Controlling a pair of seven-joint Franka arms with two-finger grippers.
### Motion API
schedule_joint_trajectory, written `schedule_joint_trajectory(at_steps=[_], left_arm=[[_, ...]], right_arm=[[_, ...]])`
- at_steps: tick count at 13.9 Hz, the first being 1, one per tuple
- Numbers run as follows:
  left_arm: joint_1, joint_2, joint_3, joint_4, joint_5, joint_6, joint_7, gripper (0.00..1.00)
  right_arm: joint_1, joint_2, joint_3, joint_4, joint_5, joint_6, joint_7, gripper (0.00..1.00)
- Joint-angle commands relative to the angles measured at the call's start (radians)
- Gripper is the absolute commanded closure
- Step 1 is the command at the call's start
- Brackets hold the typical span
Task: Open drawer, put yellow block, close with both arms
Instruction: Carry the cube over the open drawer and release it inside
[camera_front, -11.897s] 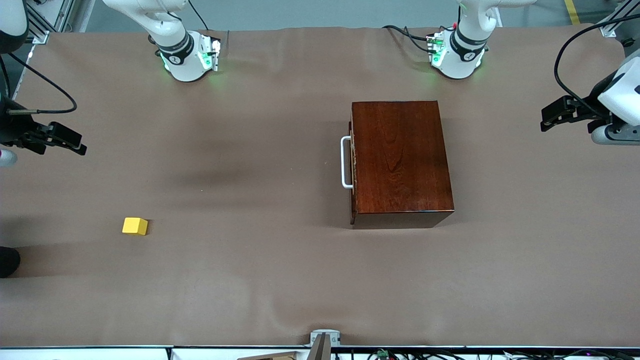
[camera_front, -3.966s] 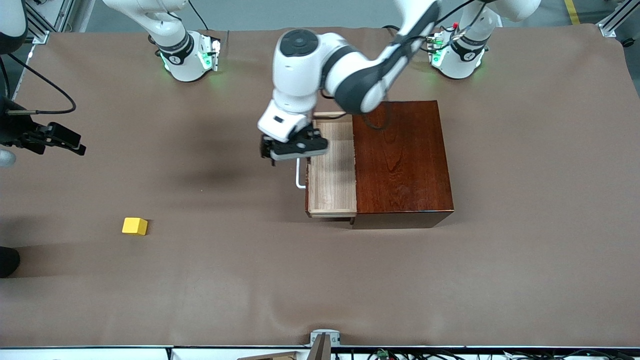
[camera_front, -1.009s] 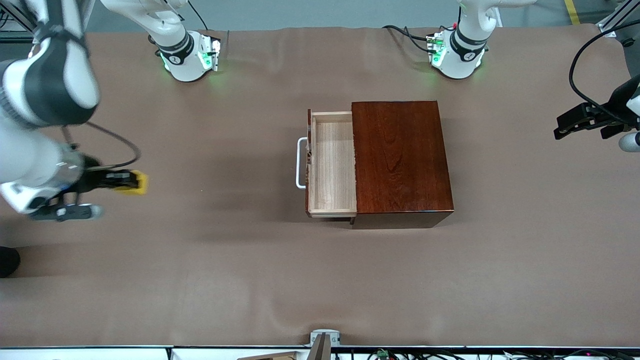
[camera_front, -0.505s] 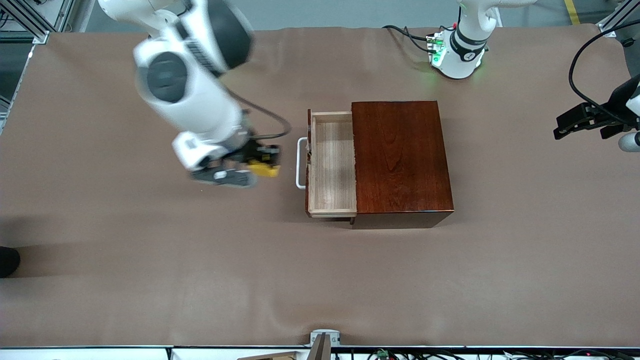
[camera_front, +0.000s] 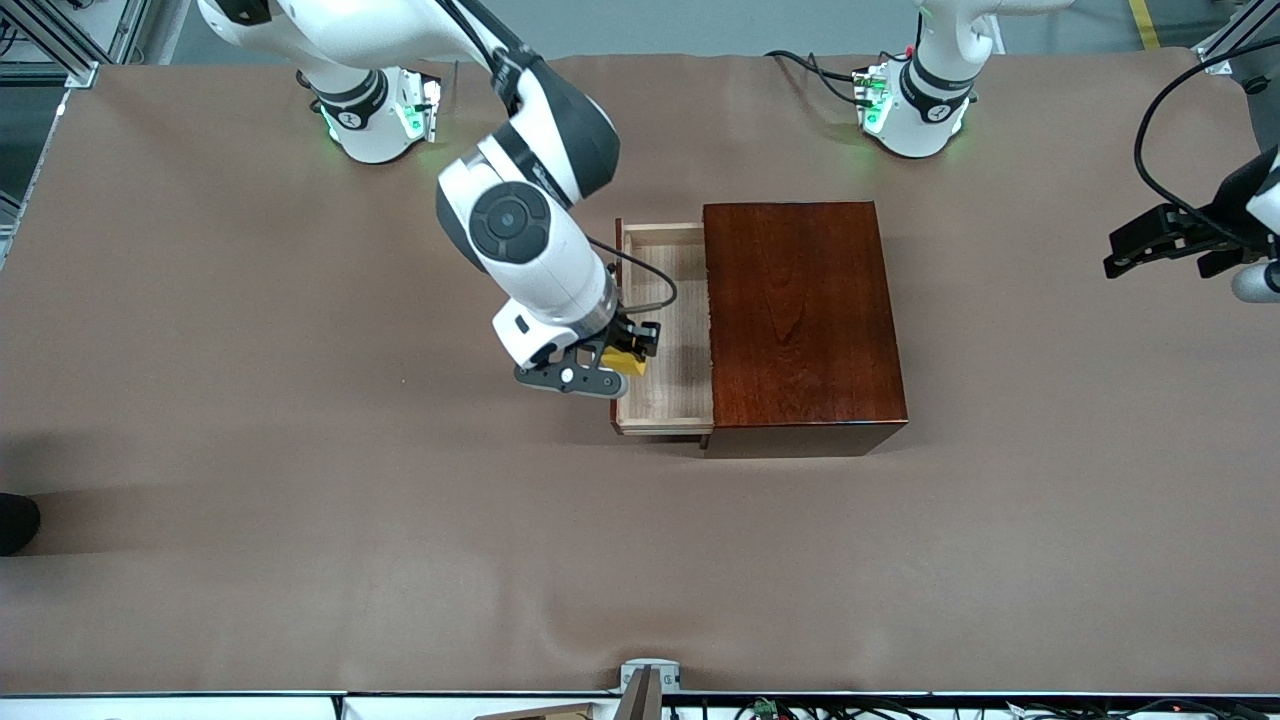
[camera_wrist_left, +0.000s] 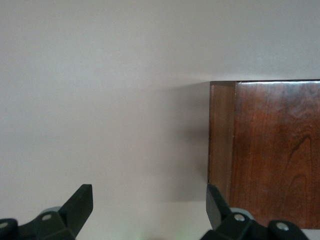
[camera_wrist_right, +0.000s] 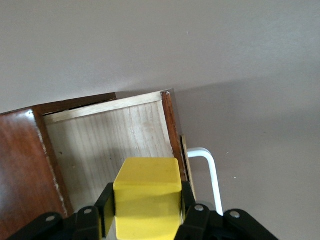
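Note:
The drawer (camera_front: 668, 290) stands pulled out of the dark reddish-brown wooden box (camera_front: 805, 310), its pale wood floor bare. My right gripper (camera_front: 628, 356) hangs over the drawer's handle end, shut on the yellow block (camera_front: 627, 363). In the right wrist view the yellow block (camera_wrist_right: 147, 195) fills the gap between the black fingers of the right gripper (camera_wrist_right: 146, 207), above the drawer floor (camera_wrist_right: 105, 150) and beside the white handle (camera_wrist_right: 212, 172). My left gripper (camera_front: 1128, 250) waits open above the left arm's end of the table; the left wrist view shows the left gripper (camera_wrist_left: 150, 202) holding nothing, with a corner of the box (camera_wrist_left: 270, 150).
A brown cloth (camera_front: 300, 500) covers the whole table. The two green-lit arm bases (camera_front: 375, 115) (camera_front: 915, 110) stand along the edge farthest from the front camera. A small grey mount (camera_front: 648, 680) sits at the nearest edge.
My right arm has swung from the right arm's end of the table to over the open drawer, carrying the yellow block. The left arm has barely moved.

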Motion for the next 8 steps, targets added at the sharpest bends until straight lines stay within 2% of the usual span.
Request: schedule_joint_trajectory(at_steps=[1,7,8], left_arm=[[-0.002,-0.012,-0.009,0.000,0.007,0.003,0.020,0.00],[0.009,-0.009,-0.007,0.000,0.012,0.006,0.020,0.00],[0.009,-0.009,-0.007,0.000,0.012,0.006,0.022,0.00]], right_arm=[[0.029,0.047,-0.014,0.033,0.017,0.040,0.014,1.00],[0.066,0.142,-0.014,0.033,0.019,0.166,0.019,1.00],[0.074,0.150,-0.014,0.033,0.017,0.179,0.019,0.95]])
